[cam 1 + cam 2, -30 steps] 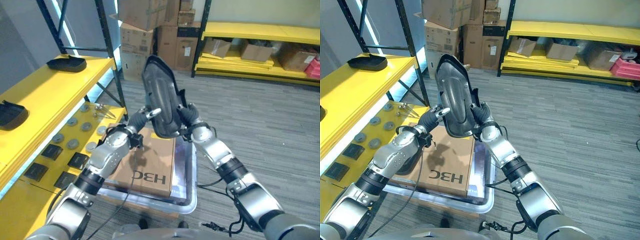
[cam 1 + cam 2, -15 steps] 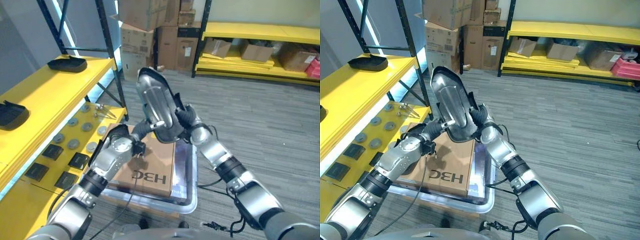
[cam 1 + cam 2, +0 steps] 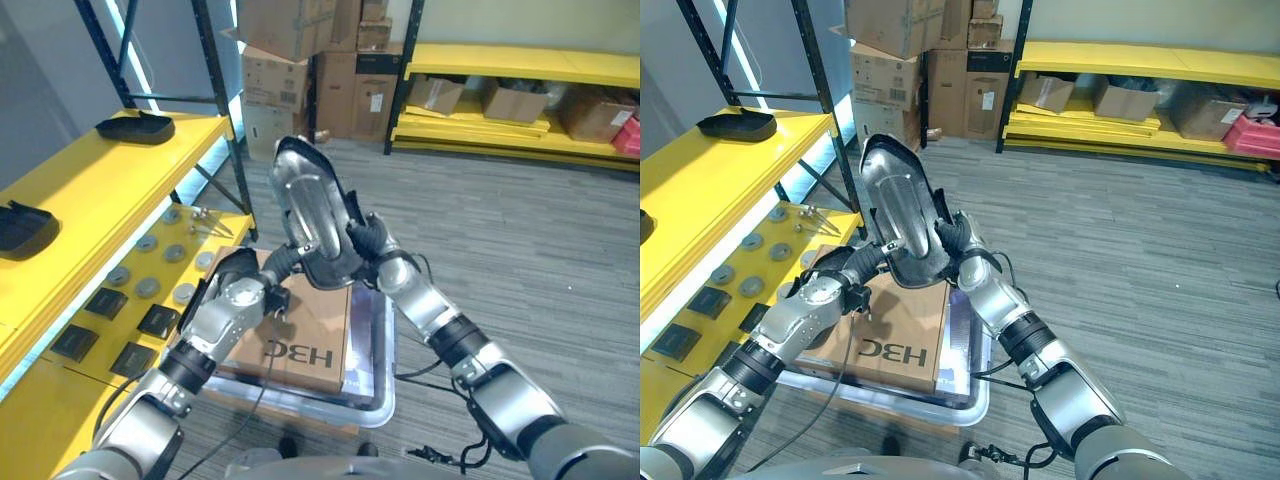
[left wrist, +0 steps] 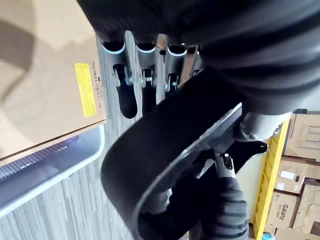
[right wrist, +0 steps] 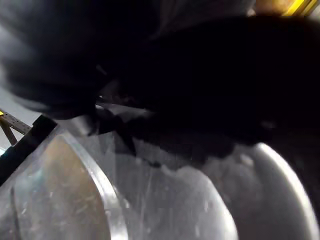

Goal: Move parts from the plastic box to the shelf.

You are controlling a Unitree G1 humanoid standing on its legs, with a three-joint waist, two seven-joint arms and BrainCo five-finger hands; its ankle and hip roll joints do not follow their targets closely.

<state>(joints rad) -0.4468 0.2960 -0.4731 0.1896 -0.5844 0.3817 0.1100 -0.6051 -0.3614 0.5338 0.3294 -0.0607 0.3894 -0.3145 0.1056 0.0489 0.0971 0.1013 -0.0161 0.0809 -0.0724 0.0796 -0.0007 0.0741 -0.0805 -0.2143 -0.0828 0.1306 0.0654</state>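
A long black shell-shaped part (image 3: 310, 205) with a glossy hollow side is held up in the air, tilted toward the yellow shelf (image 3: 90, 190). My left hand (image 3: 262, 272) grips its lower edge from the left, and in the left wrist view its fingers (image 4: 125, 95) lie along the part (image 4: 165, 145). On the other rim sits my right hand (image 3: 370, 240), curled over the edge. Below them a clear plastic box (image 3: 385, 380) holds a brown cardboard box (image 3: 300, 330).
Two black parts (image 3: 135, 127) (image 3: 20, 225) lie on the shelf's top board. Its lower board carries several grey discs (image 3: 150, 270) and black square pieces (image 3: 105, 302). A dark upright post (image 3: 225, 120) stands near the part. Stacked cartons (image 3: 290, 60) and another yellow rack (image 3: 520, 130) stand behind.
The part has dropped slightly and leaned left toward the shelf, turning its glossy hollow side up. Both hands came with it, the right hand sinking slightly.
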